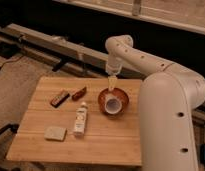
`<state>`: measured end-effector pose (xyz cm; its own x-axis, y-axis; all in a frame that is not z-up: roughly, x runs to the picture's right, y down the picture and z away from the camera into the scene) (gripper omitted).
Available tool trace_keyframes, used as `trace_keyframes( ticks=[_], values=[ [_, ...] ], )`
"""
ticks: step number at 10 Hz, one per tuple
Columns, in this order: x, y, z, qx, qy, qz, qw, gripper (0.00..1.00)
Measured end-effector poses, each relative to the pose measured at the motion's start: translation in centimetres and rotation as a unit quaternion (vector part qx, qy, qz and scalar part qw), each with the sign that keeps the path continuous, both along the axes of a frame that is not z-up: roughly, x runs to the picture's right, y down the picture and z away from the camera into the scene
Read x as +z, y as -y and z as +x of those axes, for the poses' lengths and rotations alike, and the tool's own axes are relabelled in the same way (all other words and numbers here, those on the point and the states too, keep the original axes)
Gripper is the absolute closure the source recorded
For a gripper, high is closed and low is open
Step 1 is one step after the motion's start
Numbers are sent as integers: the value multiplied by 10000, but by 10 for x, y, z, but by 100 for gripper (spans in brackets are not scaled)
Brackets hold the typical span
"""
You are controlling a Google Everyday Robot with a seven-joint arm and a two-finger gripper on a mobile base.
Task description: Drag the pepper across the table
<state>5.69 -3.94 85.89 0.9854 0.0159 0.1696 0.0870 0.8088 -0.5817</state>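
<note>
The pepper (79, 93), a small reddish-brown tapered piece, lies on the light wooden table (51, 150) toward its back left. My gripper (112, 83) hangs from the white arm over the back rim of the red-brown bowl (114, 101), well to the right of the pepper. It holds nothing that I can see.
A dark brown bar (59, 98) lies just left of the pepper. A white bottle (81, 119) lies on its side mid-table. A pale sponge-like block (55, 133) sits front left. The bowl holds a white cup. My white body fills the right side.
</note>
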Motion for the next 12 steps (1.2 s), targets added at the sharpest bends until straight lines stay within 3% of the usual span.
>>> trace_keyframes(
  ticks=[2,5,7,12],
  values=[
    [0,-1,-1,-43,-24,3,10000,20],
    [6,-10,-34,-630,194,60,9978,20],
    [20,-16,-73,-1089,471,113,9929,20],
    [51,-26,-123,-1753,1062,68,9787,20]
  ],
)
